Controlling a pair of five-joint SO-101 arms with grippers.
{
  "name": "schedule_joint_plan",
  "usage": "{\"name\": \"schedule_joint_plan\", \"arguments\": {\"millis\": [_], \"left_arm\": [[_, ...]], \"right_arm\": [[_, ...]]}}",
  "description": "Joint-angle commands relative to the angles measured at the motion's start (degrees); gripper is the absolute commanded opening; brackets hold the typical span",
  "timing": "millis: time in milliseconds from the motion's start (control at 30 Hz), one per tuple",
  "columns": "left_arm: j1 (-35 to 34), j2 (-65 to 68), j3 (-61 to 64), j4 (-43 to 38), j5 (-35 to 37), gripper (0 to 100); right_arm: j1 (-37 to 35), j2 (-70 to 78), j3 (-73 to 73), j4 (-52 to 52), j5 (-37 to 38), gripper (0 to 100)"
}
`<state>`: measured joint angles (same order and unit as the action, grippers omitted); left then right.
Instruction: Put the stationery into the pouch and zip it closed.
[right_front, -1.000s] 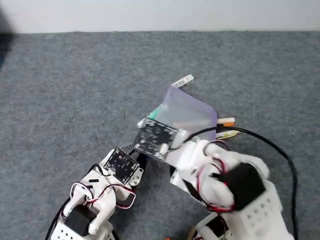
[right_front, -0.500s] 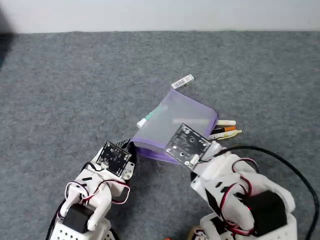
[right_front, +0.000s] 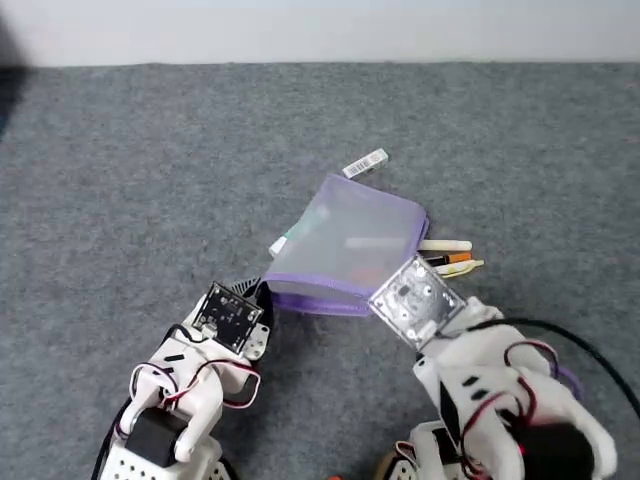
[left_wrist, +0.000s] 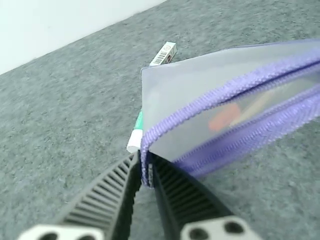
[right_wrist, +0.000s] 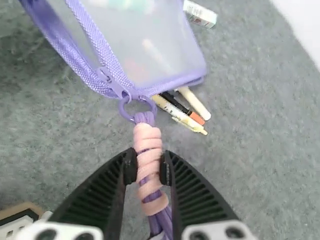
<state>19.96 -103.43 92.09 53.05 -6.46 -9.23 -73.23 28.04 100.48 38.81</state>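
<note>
While the purple pouch (right_front: 350, 240) sat near the middle of the grey table (right_front: 140, 150), the left hand (left_wrist: 145, 169) was clamped on its corner at one end of the zipper. The right hand (right_wrist: 147, 159) was closed on the pink-wrapped pull cord (right_wrist: 146, 142) at the other end. Several pens (right_front: 448, 257) lay just beside the pouch, their ends hidden by it. A green-and-white marker (left_wrist: 135, 136) poked out near the left hand, and a small labelled stick (right_front: 365, 162) lay by the pouch's far edge.

Bare test bench: grey carpet (right_front: 120, 150), white wall (right_front: 320, 30).
</note>
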Motion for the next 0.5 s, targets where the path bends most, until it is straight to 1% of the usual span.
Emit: {"name": "schedule_joint_plan", "arguments": {"millis": [0, 67, 133, 233, 300, 367, 467], "left_arm": [[1.0, -0.6, -0.4, -0.7, -0.3, 2], [1.1, -0.6, -0.2, -2.2, -0.2, 5], [0.9, -0.6, -0.2, -3.3, 0.4, 13], [1.0, -0.4, -0.2, -3.9, 5.6, 22], [1.2, -0.3, -0.1, -3.8, 7.3, 23], [1.2, -0.3, 0.4, -4.0, 7.2, 23], [1.2, -0.3, 2.1, -5.9, 7.2, 23]], "right_arm": [[1.5, -0.1, -3.3, 2.0, 0.5, 0.9], [1.5, -0.3, -3.3, 2.1, 0.5, 0.9], [1.5, -0.2, -3.3, 2.1, 0.5, 0.9], [-0.4, -0.1, -3.1, 2.1, 0.5, 0.9], [-3.1, -0.2, -3.1, 2.2, 0.4, 0.9], [-5.4, -0.2, -3.1, 2.2, 0.4, 0.9], [-7.0, -0.1, -3.1, 2.2, 0.5, 0.9]]}}
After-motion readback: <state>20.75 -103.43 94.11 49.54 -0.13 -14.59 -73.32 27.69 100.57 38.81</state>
